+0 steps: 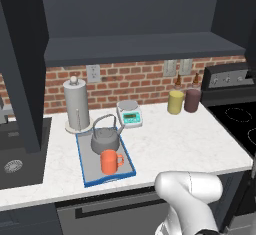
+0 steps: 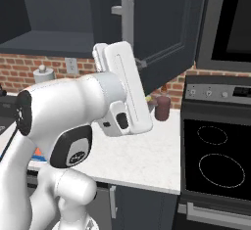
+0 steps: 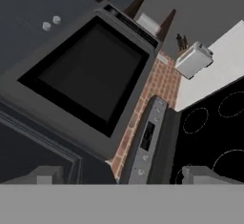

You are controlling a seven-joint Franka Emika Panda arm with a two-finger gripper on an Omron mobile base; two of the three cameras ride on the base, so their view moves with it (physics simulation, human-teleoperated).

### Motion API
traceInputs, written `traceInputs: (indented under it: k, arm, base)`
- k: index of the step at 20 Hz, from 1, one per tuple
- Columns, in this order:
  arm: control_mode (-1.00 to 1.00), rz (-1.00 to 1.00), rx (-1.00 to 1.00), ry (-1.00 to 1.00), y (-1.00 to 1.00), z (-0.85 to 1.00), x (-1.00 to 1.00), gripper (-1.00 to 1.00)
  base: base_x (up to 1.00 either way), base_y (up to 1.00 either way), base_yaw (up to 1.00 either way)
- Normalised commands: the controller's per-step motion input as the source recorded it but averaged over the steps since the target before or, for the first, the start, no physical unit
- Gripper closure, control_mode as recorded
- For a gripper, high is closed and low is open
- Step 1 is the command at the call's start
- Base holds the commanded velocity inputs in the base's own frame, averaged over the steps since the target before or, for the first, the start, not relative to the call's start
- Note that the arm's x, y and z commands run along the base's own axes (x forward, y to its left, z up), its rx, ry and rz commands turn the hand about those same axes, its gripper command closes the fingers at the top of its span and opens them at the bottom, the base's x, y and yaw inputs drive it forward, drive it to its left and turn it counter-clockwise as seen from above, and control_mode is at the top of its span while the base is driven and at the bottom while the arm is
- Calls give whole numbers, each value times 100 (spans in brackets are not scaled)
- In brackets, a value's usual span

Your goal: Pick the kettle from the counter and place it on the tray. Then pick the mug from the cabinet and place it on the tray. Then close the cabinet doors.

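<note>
We noted kettle and mug on the tray; cabinet door stood open just beyond the raised tool, handle upright, tool wide, empty.

A: State the item count on the counter.

B: One kettle, one mug, one tray, one paper-towel holder, one kitchen scale.

A: Bottles?

B: Two squeeze bottles, one yellow, one maroon.

A: Ahead of the jaws?

B: One microwave, one toaster.
</note>
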Motion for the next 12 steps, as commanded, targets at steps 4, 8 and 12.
traceInputs:
  k: [4, 8, 12]
  arm:
    - [-100, 19, -2, 0, 57, -15, 69, -100]
    - [-100, 17, 0, 4, 45, -6, 80, -100]
    - [-100, 16, 0, 7, 46, -15, 79, -100]
  base:
    - [0, 0, 0]
    - [0, 0, 0]
    - [0, 0, 0]
